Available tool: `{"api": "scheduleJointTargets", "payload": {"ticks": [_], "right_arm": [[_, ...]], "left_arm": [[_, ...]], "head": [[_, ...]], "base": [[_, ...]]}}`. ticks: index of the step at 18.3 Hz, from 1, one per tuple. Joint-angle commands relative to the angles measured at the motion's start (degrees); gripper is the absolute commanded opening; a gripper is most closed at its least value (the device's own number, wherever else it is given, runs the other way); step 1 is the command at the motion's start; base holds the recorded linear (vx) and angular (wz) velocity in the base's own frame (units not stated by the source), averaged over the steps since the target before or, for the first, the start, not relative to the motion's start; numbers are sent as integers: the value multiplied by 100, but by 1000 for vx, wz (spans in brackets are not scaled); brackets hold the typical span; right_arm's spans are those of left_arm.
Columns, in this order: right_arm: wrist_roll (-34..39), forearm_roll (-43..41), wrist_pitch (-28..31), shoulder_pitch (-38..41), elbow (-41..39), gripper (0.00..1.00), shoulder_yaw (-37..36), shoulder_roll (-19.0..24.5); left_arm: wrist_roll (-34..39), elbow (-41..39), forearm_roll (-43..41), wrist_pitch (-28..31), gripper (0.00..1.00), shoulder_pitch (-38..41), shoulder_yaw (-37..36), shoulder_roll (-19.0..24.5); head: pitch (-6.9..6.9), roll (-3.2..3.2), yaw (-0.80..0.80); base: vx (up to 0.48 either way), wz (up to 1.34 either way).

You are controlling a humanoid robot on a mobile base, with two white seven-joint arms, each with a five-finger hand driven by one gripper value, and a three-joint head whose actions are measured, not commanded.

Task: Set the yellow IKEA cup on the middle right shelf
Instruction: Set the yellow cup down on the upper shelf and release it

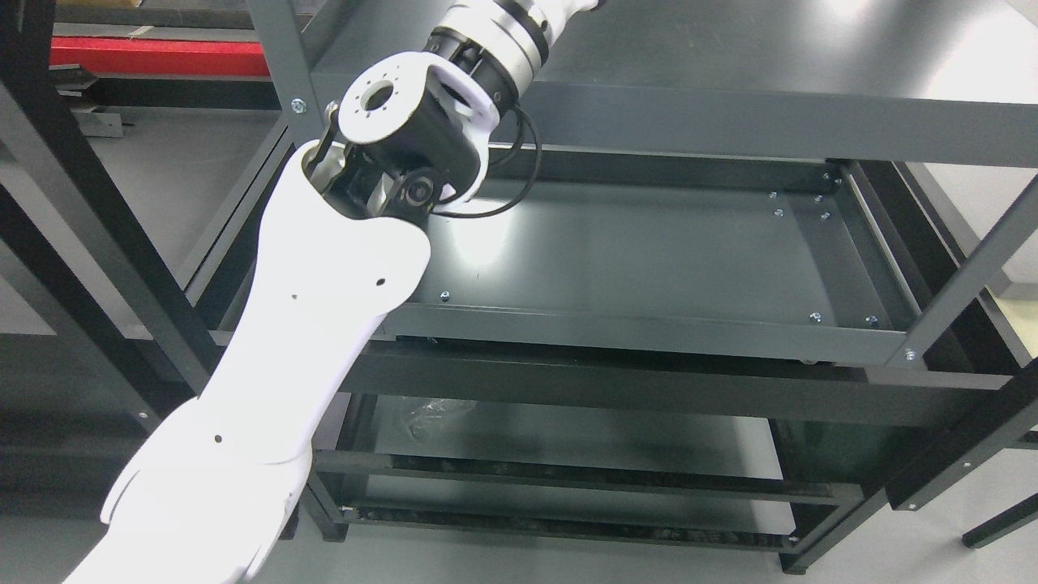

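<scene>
In the head view, the left arm [316,300] rises from the lower left past the dark metal shelf unit [649,332], its hand beyond the top edge, so neither finger state nor the yellow cup's whereabouts can be told.
</scene>
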Motion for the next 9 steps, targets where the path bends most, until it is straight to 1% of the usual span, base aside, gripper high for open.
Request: {"api": "scheduleJointTargets", "payload": {"ticks": [1,4,7,9], "right_arm": [[-16,-141,2,79,0,99,97,-100],[-16,-141,2,79,0,99,97,-100],[-16,-141,2,79,0,99,97,-100],[-16,-141,2,79,0,99,97,-100]], "left_arm": [[140,1214,160,455,4,-365,-77,100],[131,1504,345,596,4,-373,-121,100],[87,1716,345,596,8,-365,-147,100],[52,1847,345,596,19,-373,-261,100]], "head": [[0,0,0],[0,0,0],[-1,0,0],[-1,0,0]], "base": [[31,15],[8,-8],[0,0],[0,0]]}}
